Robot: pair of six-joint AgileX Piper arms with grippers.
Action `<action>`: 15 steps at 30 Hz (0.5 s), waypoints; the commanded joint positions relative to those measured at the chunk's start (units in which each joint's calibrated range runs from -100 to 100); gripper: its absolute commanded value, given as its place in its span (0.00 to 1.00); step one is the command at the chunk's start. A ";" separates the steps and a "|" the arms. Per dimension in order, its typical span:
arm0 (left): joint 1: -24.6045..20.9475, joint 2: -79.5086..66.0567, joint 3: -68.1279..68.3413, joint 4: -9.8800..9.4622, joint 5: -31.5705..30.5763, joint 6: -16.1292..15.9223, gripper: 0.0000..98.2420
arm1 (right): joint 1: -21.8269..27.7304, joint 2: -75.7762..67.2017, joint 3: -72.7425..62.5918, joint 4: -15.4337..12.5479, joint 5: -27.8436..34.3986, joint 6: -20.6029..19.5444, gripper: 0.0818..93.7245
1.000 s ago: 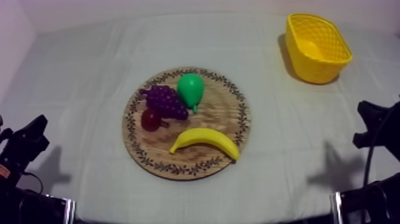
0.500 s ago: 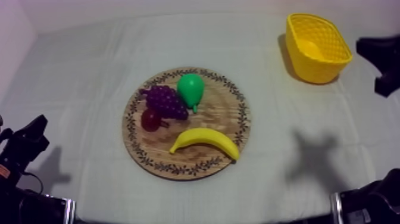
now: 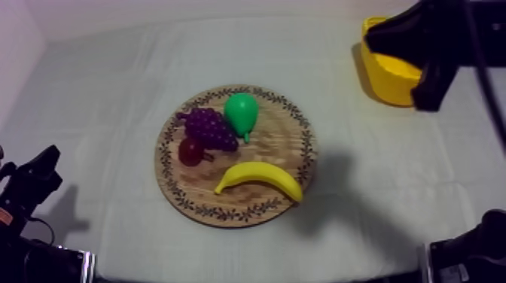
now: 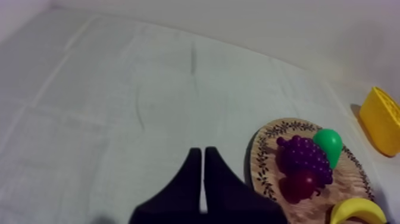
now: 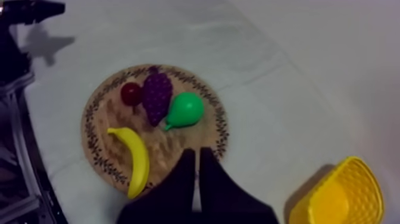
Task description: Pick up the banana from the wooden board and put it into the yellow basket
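The yellow banana [image 3: 260, 179] lies on the near right part of the round wooden board [image 3: 290, 139], close to its patterned rim. At the table's far right stands the yellow basket [image 3: 388, 79], partly covered by my right arm [image 3: 425, 38], which reaches in above it. From the right wrist view, my right gripper [image 5: 197, 154] is shut on nothing, high above the table, with the banana [image 5: 137, 158] well away from its fingers. My left gripper [image 4: 203, 156] is shut on nothing over bare cloth, to the left of the board [image 4: 265, 161].
A green pear [image 3: 242, 113], purple grapes [image 3: 207, 128] and a small red fruit [image 3: 190, 152] share the board behind the banana. My left arm [image 3: 34, 181] rests at the near left edge. Bare cloth surrounds the board.
My right arm has risen from the near right edge to the far right and now hangs over the basket. Its shadow has slid left toward the board. The left arm and fruit have not moved.
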 commanded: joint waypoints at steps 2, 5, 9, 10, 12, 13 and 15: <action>0.01 0.00 -0.03 0.04 -0.01 -0.01 0.00 | -3.35 3.65 0.02 0.53 0.28 -0.45 0.00; 0.01 0.00 -0.03 0.04 -0.01 -0.01 0.00 | -4.26 6.35 0.20 0.13 -0.13 -0.40 0.01; 0.01 0.00 -0.03 0.04 -0.01 -0.02 0.00 | -4.96 9.47 1.74 -0.35 -1.25 -0.29 0.01; 0.01 0.00 -0.03 0.04 -0.01 -0.02 0.00 | -5.17 10.04 2.38 -0.38 -1.50 -0.21 0.01; 0.01 0.00 -0.03 0.04 -0.01 -0.02 0.00 | -5.62 10.84 4.03 -0.40 -2.25 -0.06 0.01; 0.01 0.00 -0.03 0.04 -0.01 -0.02 0.00 | -5.89 11.08 4.99 -0.42 -2.73 -0.01 0.01; 0.01 0.00 -0.03 0.04 -0.01 -0.01 0.00 | -6.43 11.42 6.69 -0.40 -3.40 -0.02 0.01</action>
